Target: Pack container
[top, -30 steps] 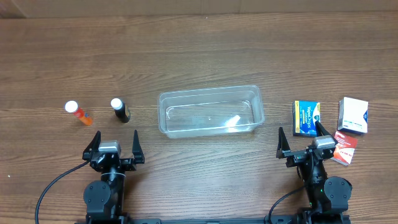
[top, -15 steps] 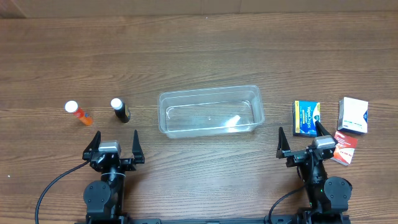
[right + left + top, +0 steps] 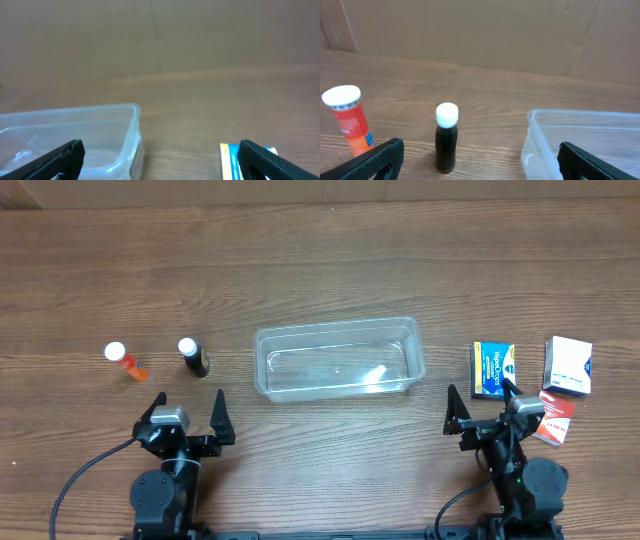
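The clear plastic container (image 3: pixel 338 360) sits empty at the middle of the table; its corners show in the left wrist view (image 3: pixel 580 140) and the right wrist view (image 3: pixel 75 140). A dark bottle with a white cap (image 3: pixel 193 357) (image 3: pixel 446 137) and an orange bottle with a white cap (image 3: pixel 125 361) (image 3: pixel 349 120) stand to its left. A blue and yellow box (image 3: pixel 492 369) (image 3: pixel 232 160), a white box (image 3: pixel 568 365) and a red and white packet (image 3: pixel 555 416) lie to its right. My left gripper (image 3: pixel 184 412) is open and empty near the front edge. My right gripper (image 3: pixel 482 406) is open and empty.
The wooden table (image 3: pixel 320 260) stretches behind the objects. A brown cardboard wall (image 3: pixel 480 35) stands at the back.
Both grippers have shifted slightly at the front of the table. Nothing else has moved.
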